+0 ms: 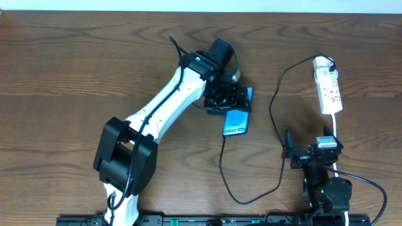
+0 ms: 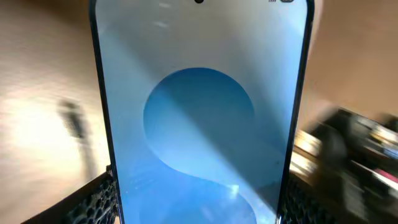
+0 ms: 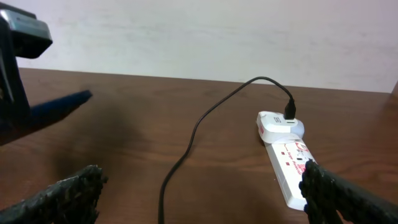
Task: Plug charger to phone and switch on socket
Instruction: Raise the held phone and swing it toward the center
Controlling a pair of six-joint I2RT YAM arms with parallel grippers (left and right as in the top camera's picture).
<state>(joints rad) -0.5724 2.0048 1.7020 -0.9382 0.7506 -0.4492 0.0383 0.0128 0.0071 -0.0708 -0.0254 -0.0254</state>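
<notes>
from above: the left pincer (image 1: pixel 229 100) is closed on the phone (image 1: pixel 237 122). it holds the phone by its two long sides, up above the bench (image 1: pixel 75 69). the charger (image 1: pixel 242 199) is a thin black wire. it starts by the phone's near end, loops back toward the robot, then runs far off to the phone's right, up to the socket (image 1: pixel 329 89). the little plug lies loose on the bench, out of the phone. the right pincer (image 1: pixel 309 150) sits well to the right of the phone, just short of the socket, not touching it.

left wrist view: the phone's blue screen fills the picture. the black fingers (image 2: pixel 93 202) press on both its edges. the end where the plug goes is out of the picture.

right wrist view: the right pincer is wide open with nothing in it. the wire's other end sits in a white block (image 3: pixel 280 127) on the socket's far end. i cannot tell if the switch is on. i think the plug part is not done yet and the switch part is left.
</notes>
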